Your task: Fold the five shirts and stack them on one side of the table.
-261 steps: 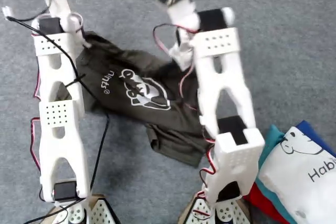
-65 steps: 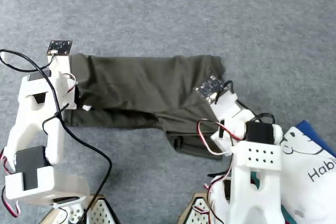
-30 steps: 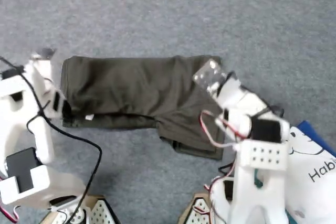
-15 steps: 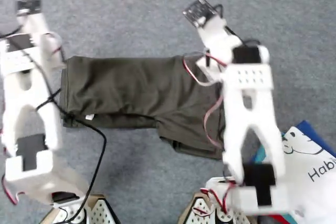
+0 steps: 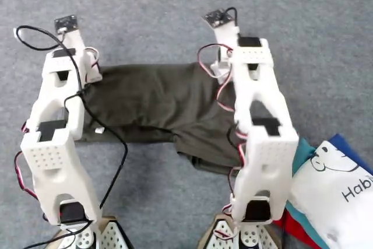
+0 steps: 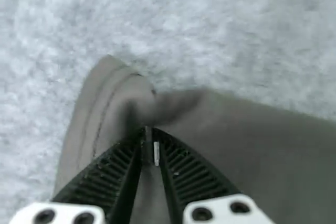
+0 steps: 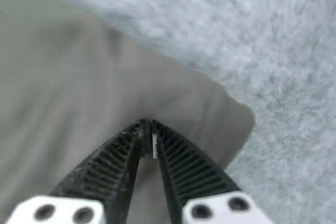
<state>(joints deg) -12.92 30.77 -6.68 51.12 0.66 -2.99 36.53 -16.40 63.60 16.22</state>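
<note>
A dark olive shirt (image 5: 157,100) lies flat across the middle of the grey table, folded into a long band with a flap hanging toward the near side. My left gripper (image 5: 93,75) is at the shirt's far left corner. In the left wrist view the gripper (image 6: 148,132) is shut and empty, resting on bunched olive cloth (image 6: 252,145). My right gripper (image 5: 214,69) is at the far right corner, and in the right wrist view it (image 7: 148,127) is shut and empty over the cloth (image 7: 79,93) near its rounded edge.
Several folded shirts are stacked at the near right (image 5: 335,193), a white printed one on top with teal, blue and red beneath. Bare grey table (image 5: 326,56) stretches beyond and to the right of the olive shirt. Both arms reach over the shirt from the near edge.
Over the last second both arms dropped onto the shirt's far corners. The shirt has stayed about where it was.
</note>
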